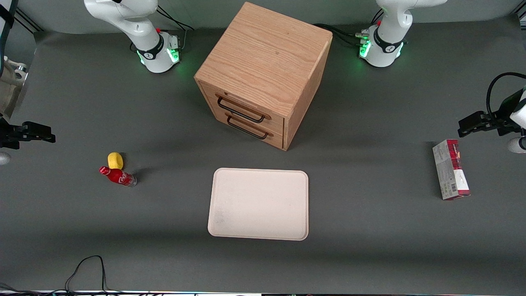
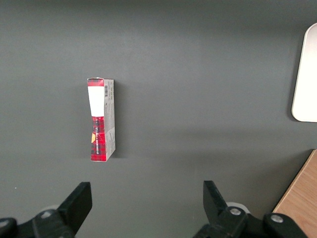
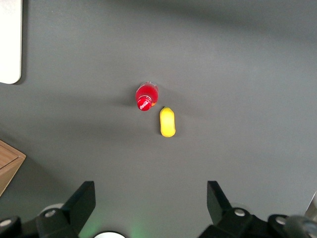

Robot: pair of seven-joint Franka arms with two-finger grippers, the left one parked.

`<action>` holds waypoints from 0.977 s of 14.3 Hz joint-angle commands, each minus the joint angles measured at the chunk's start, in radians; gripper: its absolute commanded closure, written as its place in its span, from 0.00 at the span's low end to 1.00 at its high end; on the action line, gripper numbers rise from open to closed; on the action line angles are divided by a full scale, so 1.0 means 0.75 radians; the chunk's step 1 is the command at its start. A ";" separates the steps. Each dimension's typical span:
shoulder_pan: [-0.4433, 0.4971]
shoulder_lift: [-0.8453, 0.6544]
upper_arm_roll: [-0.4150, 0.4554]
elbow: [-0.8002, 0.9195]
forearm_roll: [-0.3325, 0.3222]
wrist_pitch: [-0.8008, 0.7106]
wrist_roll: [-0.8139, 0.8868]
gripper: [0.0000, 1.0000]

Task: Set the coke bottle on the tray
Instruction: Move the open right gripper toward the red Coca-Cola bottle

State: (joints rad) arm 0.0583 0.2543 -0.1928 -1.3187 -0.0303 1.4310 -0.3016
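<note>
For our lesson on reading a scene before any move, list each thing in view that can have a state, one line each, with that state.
coke bottle: standing on the table, capped, ungrasped, close beside the yellow object
tray: flat on the table, nothing on it
drawer cabinet: both drawers shut
carton: lying on its side, toward the parked arm's end
gripper: jaws open, holding nothing, above the table near the bottle

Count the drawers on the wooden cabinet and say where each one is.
2. The upper drawer and the lower drawer are stacked on the wooden cabinet, each with a dark handle. The gripper hangs open, apart, at the working arm's end.
</note>
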 commanded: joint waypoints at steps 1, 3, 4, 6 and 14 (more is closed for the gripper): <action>0.006 0.023 -0.005 0.044 -0.003 -0.034 -0.015 0.00; 0.012 0.029 -0.003 0.040 0.002 -0.030 -0.013 0.00; 0.012 0.045 -0.001 0.038 0.010 -0.020 -0.013 0.00; 0.018 0.066 -0.003 -0.009 0.042 0.037 -0.011 0.00; 0.025 0.062 0.006 -0.403 0.059 0.480 -0.011 0.00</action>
State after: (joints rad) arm 0.0718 0.3259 -0.1837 -1.5259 -0.0084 1.7056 -0.3016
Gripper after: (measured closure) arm 0.000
